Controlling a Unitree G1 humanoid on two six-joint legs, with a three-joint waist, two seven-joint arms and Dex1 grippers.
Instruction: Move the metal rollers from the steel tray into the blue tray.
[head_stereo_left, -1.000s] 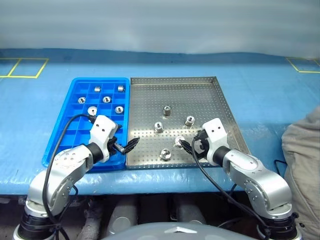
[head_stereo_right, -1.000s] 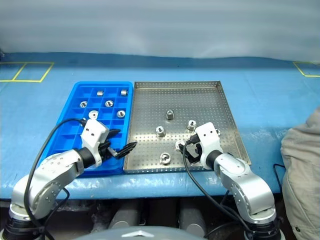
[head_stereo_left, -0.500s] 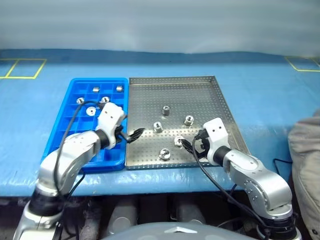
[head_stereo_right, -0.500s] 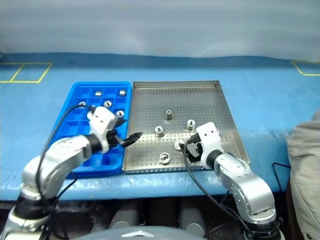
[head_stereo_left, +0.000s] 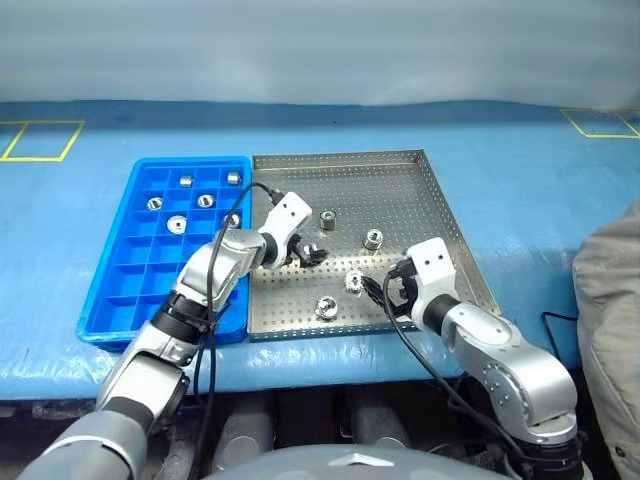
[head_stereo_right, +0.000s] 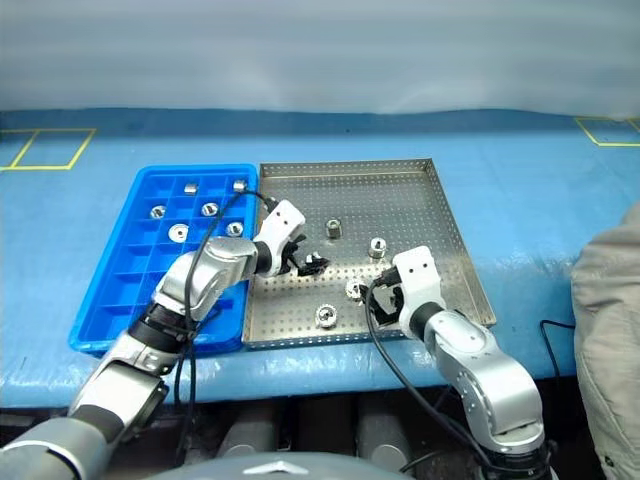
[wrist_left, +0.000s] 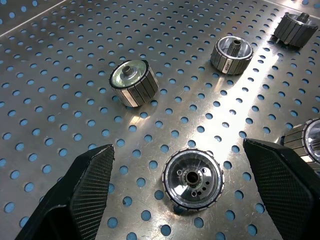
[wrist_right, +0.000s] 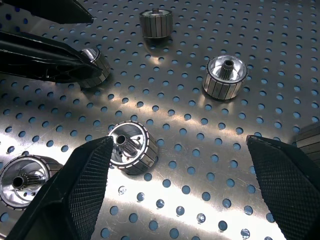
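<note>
The left gripper (head_stereo_left: 306, 255) hangs with fingers spread around a metal roller (wrist_left: 193, 178) at the steel tray's (head_stereo_left: 420, 190) nine o'clock side. The right gripper (head_stereo_left: 378, 290), likewise spread, sits by another roller (wrist_right: 131, 146). A tilted squeeze could send the round roller skidding away from the blue tray (head_stereo_left: 115, 285).

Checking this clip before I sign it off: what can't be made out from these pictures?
- In the head views, the left hand covers the roller under it, so contact cannot be judged.
- In the left wrist view, a roller is cut off by the picture's edge.
- In the right wrist view, a roller sits partly behind the other hand's finger.
- The rollers in the blue tray are too small to show their fine details.
</note>
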